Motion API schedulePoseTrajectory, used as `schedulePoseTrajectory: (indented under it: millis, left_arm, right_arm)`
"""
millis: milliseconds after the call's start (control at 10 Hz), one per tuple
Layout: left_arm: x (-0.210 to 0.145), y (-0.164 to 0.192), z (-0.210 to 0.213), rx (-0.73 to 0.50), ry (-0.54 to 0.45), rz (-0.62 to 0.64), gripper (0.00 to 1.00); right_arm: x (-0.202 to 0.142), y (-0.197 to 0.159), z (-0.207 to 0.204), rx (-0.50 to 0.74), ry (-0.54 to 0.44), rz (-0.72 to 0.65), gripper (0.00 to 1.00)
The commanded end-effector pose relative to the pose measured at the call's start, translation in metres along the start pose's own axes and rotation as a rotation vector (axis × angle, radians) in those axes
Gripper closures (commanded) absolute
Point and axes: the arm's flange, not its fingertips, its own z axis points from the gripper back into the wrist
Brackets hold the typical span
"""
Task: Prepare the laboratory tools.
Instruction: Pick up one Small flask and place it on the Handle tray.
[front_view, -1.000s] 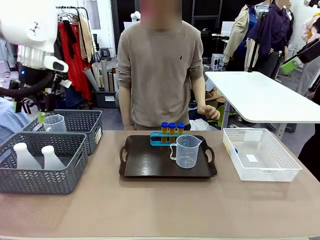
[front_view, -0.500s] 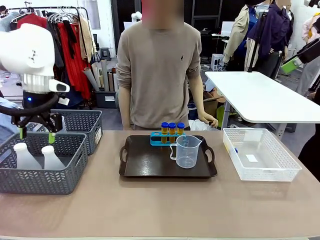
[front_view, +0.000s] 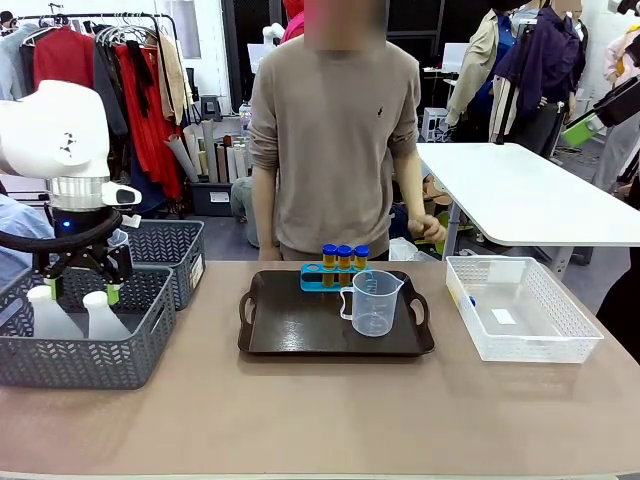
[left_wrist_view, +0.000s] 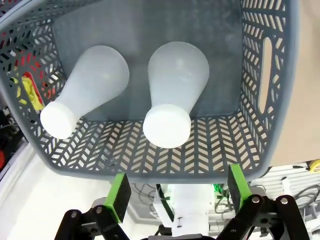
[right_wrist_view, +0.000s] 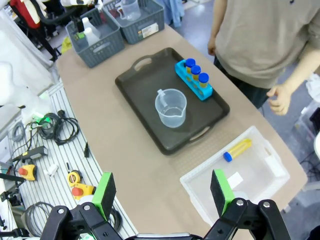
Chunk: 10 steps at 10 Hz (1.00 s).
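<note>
Hovering at the front view's left edge, the left fingers (front_view: 112, 283) spread wide directly above the grey basket (front_view: 90, 365), where two conical flasks (left_wrist_view: 172, 75) stand upright. One neck points up at the gap between them. The right fingers (right_wrist_view: 105, 192), also wide, hang well away.

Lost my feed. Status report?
Left gripper open above flasks in grey basket. Right gripper open, high. Beaker, rack on tray. Nothing blocking.
</note>
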Motion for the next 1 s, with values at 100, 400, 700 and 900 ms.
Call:
schedulePoseTrajectory:
  millis: [100,400,700,900]
  left_arm:
    - [0.0,0.0,0.0,0.0,0.0,0.0,0.0]
    - [0.01,0.012,-0.016,-0.185,-0.144,0.066,0.0]
    - [0.013,0.023,-0.024,-0.16,-0.153,0.109,0.0]
    - [0.015,0.027,-0.034,-0.135,-0.18,0.108,0.0]
  right_arm:
    - [0.002,0.001,0.0,0.009,-0.017,0.011,0.0]
    - [0.002,0.001,0.0,0.009,-0.017,0.011,0.0]
    - [0.002,0.001,0.0,0.009,-0.017,0.011,0.0]
    - [0.002,0.001,0.0,0.009,-0.017,0.011,0.0]
